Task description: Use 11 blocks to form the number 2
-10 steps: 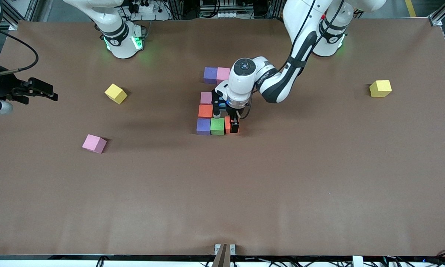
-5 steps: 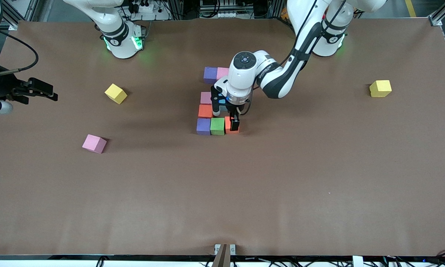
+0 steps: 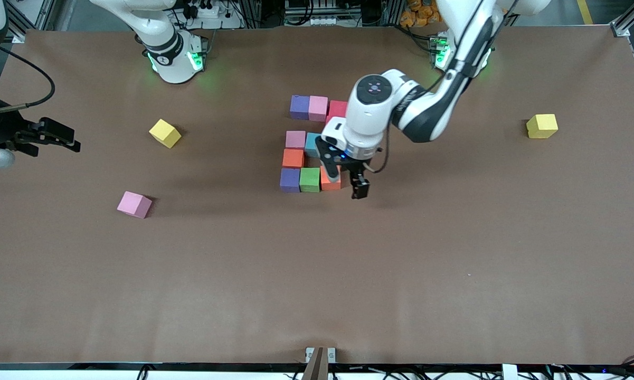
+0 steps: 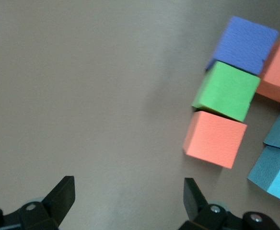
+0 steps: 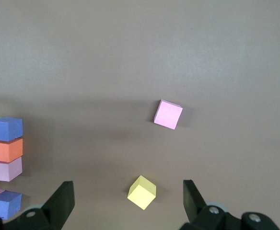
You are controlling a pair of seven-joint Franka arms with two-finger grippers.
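Now left claw [image 3: 355, 183] wide open, empty, well above surface [image 3: 454, 253] beside bottom-row orange foam cube [image 3: 329, 178] of blocky digit 2 [image 3: 310, 145]; a low swing could knock it askew. Right claw [image 3: 58, 136] open, empty, waiting at right arm's end.

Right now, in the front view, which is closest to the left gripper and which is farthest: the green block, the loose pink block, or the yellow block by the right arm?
From the open left gripper, over the table beside the bottom row:
1. Green block, in the bottom row.
2. Yellow block, toward the right arm's end.
3. Loose pink block, also that end, a little farther out.
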